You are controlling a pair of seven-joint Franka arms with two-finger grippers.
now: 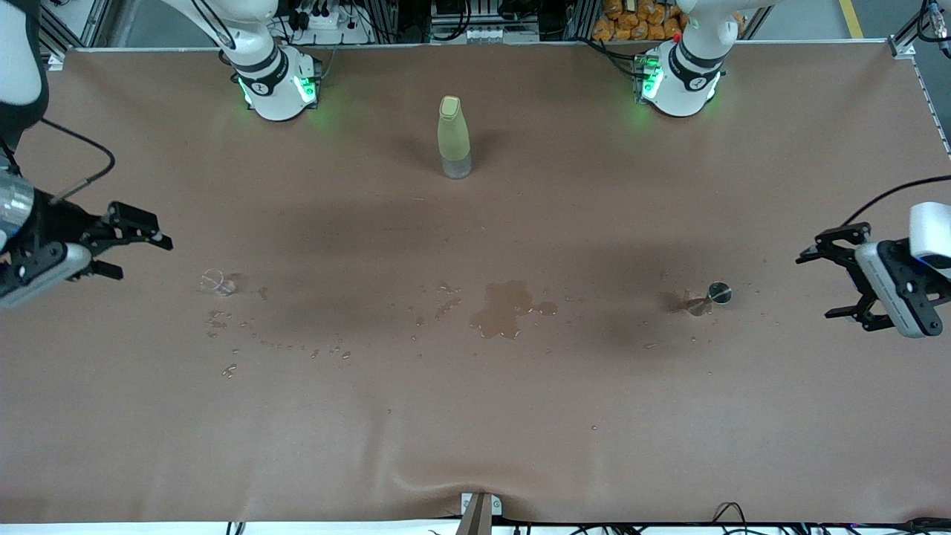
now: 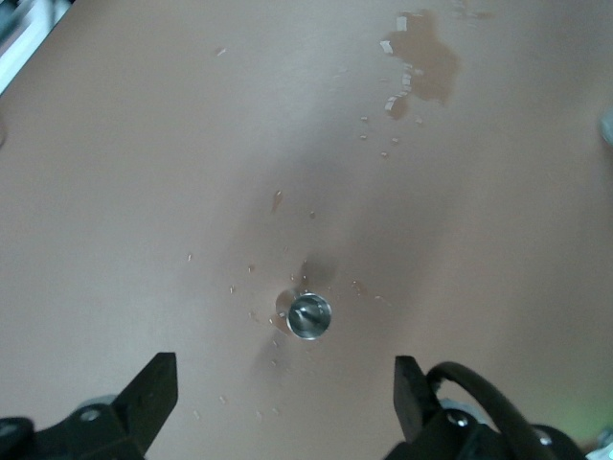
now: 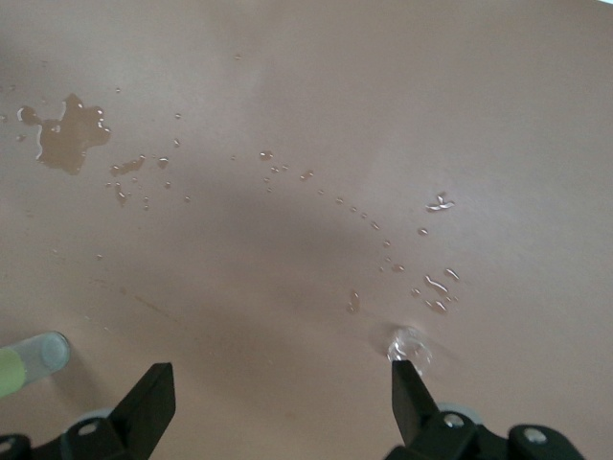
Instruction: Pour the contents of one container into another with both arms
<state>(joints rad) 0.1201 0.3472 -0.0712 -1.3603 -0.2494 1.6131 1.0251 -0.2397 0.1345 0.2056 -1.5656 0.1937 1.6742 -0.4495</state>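
A small metal cup (image 1: 719,293) (image 2: 308,316) sits on the brown table toward the left arm's end, with a small wet patch beside it. My left gripper (image 1: 817,284) (image 2: 284,383) hangs open and empty over the table, apart from that cup on the table-end side. A small clear glass cup (image 1: 218,282) (image 3: 407,345) rests toward the right arm's end among water drops. My right gripper (image 1: 143,258) (image 3: 280,383) is open and empty over the table, apart from the clear cup on the table-end side.
A yellow-green bottle (image 1: 454,137) (image 3: 29,359) stands upright mid-table, near the robots' bases. A brown puddle (image 1: 505,308) (image 2: 426,62) (image 3: 69,134) lies at the table's middle, with a trail of drops (image 1: 297,348) running toward the clear cup.
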